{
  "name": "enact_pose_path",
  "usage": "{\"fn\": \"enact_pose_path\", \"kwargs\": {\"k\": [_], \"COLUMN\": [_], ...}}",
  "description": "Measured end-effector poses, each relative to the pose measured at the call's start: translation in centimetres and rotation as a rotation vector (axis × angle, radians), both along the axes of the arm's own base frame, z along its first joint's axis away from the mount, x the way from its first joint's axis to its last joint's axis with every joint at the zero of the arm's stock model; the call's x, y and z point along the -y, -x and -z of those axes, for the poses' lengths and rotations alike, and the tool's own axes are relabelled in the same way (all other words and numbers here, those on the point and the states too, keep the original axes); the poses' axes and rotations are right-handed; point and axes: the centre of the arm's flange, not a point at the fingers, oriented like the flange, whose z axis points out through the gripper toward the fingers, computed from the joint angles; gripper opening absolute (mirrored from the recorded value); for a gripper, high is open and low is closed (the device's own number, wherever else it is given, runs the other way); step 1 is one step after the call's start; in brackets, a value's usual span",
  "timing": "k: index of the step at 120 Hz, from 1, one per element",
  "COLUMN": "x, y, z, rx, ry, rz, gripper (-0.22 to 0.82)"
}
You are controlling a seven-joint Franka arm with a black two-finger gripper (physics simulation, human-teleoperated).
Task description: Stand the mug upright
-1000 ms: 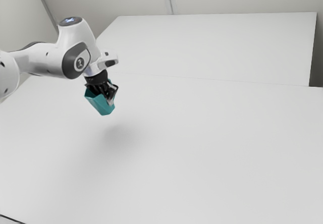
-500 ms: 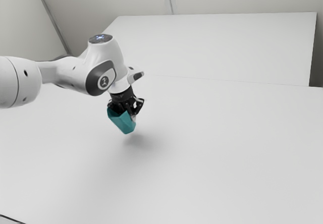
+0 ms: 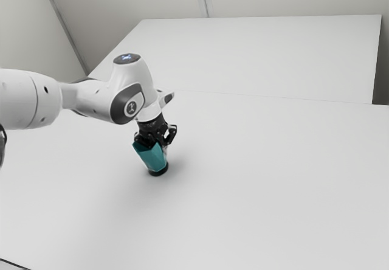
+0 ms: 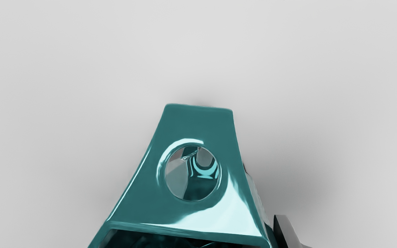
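Jaws grip the tilted teal mug, though how far apart they stand I cannot tell.

The white table is brightly lit by diffuse light, and a soft-edged shadow is cast near the mug. In the wrist view, pale glare is reflected from the mug's glossy side, with a curved highlight beside its round hole.

Side view looking down, wrist view close, table shared
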Motion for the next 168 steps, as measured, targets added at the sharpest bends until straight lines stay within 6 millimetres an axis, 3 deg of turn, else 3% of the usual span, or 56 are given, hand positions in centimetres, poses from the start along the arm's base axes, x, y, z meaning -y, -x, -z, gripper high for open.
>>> {"fn": "enact_pose_path", "kwargs": {"k": [20,46,72,105,143,168], "x": [0.0,0.0,0.4,1.7,2.9,3.4], "y": [-0.2,-0.1,0.4,1.4,-0.3,0.0], "z": [0.7,-0.2,-3.4,-9.9,-18.4,-22.0], "rx": [0.002,0.017,0.047,0.084,0.111,0.091], "ry": [0.005,0.012,0.003,-0.013,-0.064,-0.1], "rz": [-0.041,-0.073,-0.084,-0.076,0.096,0.2], "gripper": [-0.17,0.28,0.49,0.57,0.6,0.6]}}
